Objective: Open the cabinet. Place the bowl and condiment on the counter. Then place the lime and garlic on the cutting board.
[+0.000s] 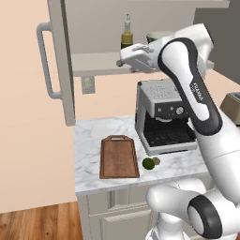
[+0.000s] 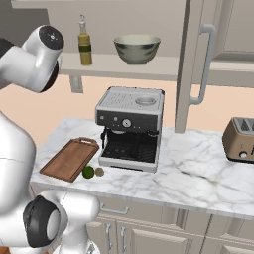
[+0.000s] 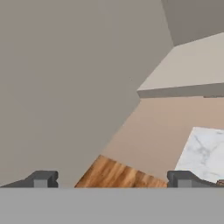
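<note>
Cabinet [image 1: 61, 61]: doors open, shelf level with the claw [image 3: 112, 178], whose jaws stand wide apart, holding nothing. Bowl [image 2: 137, 48] and condiment [image 2: 85, 42]: on that shelf, just behind the claw. Worktop [image 2: 198, 163] below the claw: cutting board [image 1: 118, 158], bare; lime [image 1: 148, 163] and garlic [image 1: 156, 161] touching, beside it

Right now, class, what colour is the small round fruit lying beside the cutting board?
Dark green. The lime shows best in the left base view.

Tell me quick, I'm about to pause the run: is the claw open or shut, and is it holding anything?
Claw: open, holding nothing, fingertips wide apart.
</note>
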Controlling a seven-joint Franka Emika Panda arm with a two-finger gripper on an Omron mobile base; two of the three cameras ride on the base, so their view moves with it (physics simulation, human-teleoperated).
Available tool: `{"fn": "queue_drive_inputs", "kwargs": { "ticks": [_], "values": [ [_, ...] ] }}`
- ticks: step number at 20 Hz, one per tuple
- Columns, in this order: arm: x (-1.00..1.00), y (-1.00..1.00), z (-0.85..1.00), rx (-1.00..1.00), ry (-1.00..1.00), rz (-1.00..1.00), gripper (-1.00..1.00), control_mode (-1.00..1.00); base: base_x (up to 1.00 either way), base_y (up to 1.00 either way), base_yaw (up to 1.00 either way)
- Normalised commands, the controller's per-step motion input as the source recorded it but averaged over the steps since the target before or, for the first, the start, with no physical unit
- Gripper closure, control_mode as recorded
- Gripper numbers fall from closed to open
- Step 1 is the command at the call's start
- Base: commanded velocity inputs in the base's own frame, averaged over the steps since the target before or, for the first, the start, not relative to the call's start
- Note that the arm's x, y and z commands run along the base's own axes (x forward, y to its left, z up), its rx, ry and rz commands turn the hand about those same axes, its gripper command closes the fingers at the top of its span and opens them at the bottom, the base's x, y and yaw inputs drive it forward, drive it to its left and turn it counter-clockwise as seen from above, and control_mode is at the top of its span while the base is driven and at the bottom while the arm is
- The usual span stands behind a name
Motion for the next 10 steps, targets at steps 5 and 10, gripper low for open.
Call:
{"fn": "queue_drive_inputs", "kwargs": {
  "ticks": [5,10],
  "values": [
    [0.26,-0.21,-0.03,-0.06,0.00,-0.23,-1.00,-1.00,0.00,0.00,0.00],
    [0.29,-0.37,0.00,-0.04,0.00,-0.16,-1.00,-1.00,0.00,0.00,0.00]
  ]
}}
